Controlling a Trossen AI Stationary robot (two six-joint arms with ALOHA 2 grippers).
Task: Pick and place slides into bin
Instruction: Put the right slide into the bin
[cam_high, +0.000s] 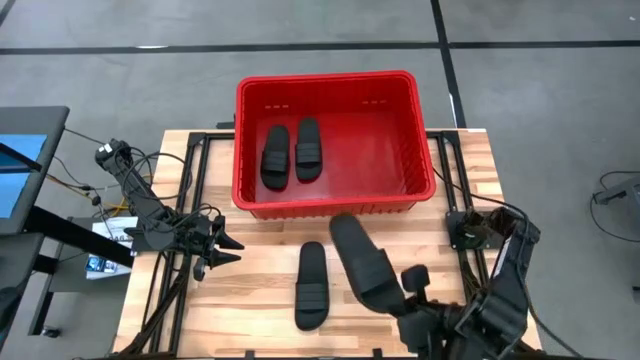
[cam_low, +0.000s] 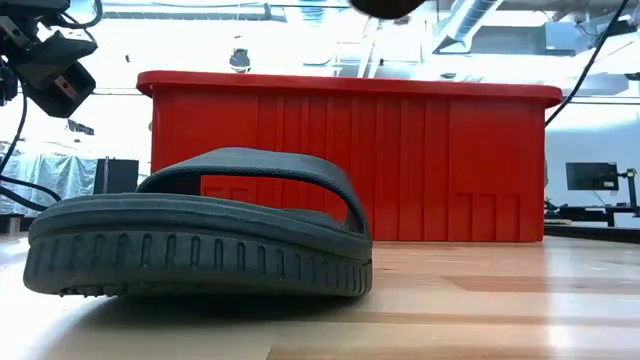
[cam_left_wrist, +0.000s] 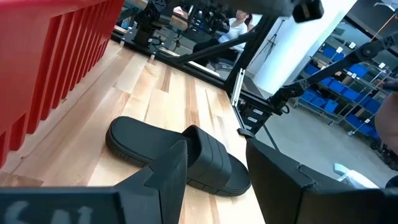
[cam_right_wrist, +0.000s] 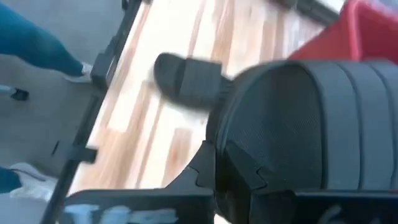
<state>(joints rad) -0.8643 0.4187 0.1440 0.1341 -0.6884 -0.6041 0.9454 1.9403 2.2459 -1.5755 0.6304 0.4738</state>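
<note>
R gripper (cam_high: 400, 295) grips a slide (cam_high: 362, 262) aloft, heel just short of bin (cam_high: 250, 140) front rim. Two slides (cam_high: 291, 153) lie in bin's left half; right half bare. Last slide (cam_high: 311, 285) on table. L gripper (cam_high: 225, 250) open, beside it.

Two slides (cam_high: 292, 152) lay side by side in the bin (cam_high: 335, 201), toward its left. A third slide (cam_high: 311, 285) rested on the table (cam_high: 260, 290) before the bin, a fourth (cam_high: 364, 262) was held aloft just right of it.
</note>
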